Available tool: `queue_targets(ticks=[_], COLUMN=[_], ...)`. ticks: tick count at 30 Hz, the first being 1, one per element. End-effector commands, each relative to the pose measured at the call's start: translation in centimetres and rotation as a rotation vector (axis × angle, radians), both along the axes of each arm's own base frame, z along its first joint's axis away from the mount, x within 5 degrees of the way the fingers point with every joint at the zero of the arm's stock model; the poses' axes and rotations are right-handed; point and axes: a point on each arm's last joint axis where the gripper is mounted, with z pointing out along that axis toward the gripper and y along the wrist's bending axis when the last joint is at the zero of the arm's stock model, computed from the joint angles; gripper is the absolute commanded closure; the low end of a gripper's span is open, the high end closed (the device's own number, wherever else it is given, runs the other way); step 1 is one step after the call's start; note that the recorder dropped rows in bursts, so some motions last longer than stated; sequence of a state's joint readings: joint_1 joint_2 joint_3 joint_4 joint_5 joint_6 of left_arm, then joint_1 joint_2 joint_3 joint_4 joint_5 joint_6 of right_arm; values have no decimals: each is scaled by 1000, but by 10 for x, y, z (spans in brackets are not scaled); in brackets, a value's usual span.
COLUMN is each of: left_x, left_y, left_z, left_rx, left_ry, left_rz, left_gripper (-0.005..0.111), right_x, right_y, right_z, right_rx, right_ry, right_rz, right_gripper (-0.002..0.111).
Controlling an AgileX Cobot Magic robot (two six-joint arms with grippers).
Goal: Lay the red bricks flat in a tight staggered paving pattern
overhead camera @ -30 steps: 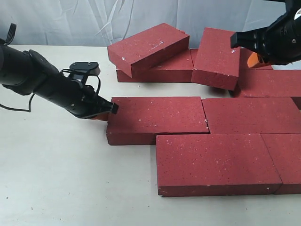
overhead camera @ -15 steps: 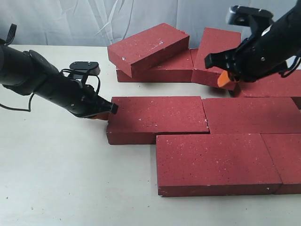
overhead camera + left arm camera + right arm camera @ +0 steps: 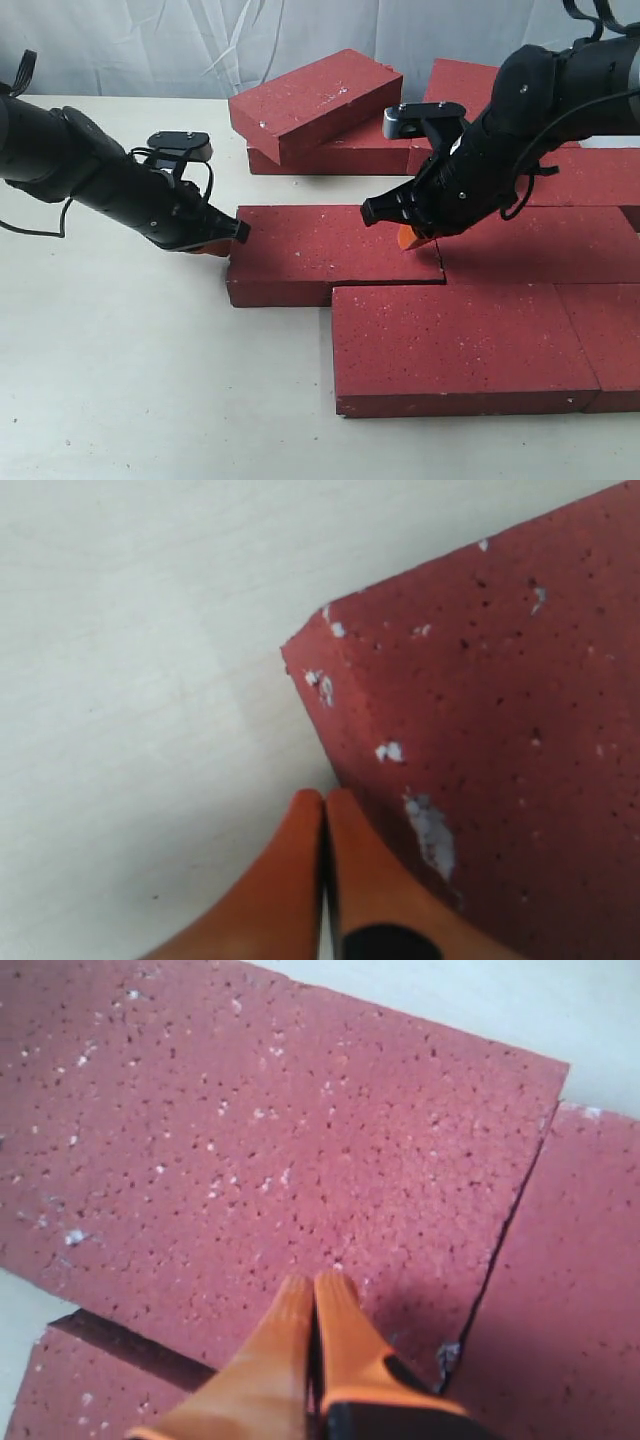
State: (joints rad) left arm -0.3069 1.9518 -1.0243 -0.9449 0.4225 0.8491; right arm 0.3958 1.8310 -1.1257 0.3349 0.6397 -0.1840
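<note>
Several red bricks lie on the white table. Two sit flat in the front row [image 3: 460, 345] [image 3: 605, 345], and two in the middle row [image 3: 335, 250] [image 3: 540, 245]. My left gripper [image 3: 222, 245] [image 3: 323, 798] is shut with nothing in it, its tips against the left end of the middle-row left brick [image 3: 500, 680]. My right gripper [image 3: 408, 238] [image 3: 315, 1282] is shut too, its tips a little above the top of that same brick [image 3: 250, 1130], close to the seam with its right neighbour [image 3: 570, 1290].
At the back, a tilted brick [image 3: 315, 100] rests on a flat one [image 3: 345, 152]. Another brick [image 3: 465, 85] is partly hidden behind my right arm, and one more [image 3: 590, 175] lies at the far right. Bare table [image 3: 130, 380] spreads to the left and front.
My right arm has swung from the back right corner down and to the left, coming down over the right end of the middle-row left brick. The left arm has stayed put.
</note>
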Motion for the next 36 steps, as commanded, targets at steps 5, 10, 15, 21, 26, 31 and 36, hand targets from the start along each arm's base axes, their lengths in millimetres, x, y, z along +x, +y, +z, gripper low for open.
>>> queue_targets(ticks=[5, 10, 15, 21, 26, 31, 36], left_x=[3, 4, 7, 10, 14, 30, 45], left_y=[0, 0, 2, 5, 0, -8, -13], left_z=[1, 1, 1, 2, -1, -3, 2], left_rx=[7, 12, 26, 45, 24, -16, -39], left_ry=[-16, -27, -54, -89, -66, -44, -64], left_rz=[15, 23, 45, 70, 55, 57, 82], left_gripper=[107, 107, 107, 107, 107, 107, 107], right_x=[7, 11, 19, 28, 35, 43, 49], right_y=[2, 3, 7, 10, 13, 16, 18], right_z=[-17, -21, -19, -15, -15, -18, -20], right_rx=[-7, 2, 9, 21, 38, 48, 53], right_ry=[-7, -33, -48, -73, -85, -83, -97], right_rz=[-12, -28, -28, -36, -76, -101, -105], right_gripper=[109, 109, 109, 109, 109, 109, 109])
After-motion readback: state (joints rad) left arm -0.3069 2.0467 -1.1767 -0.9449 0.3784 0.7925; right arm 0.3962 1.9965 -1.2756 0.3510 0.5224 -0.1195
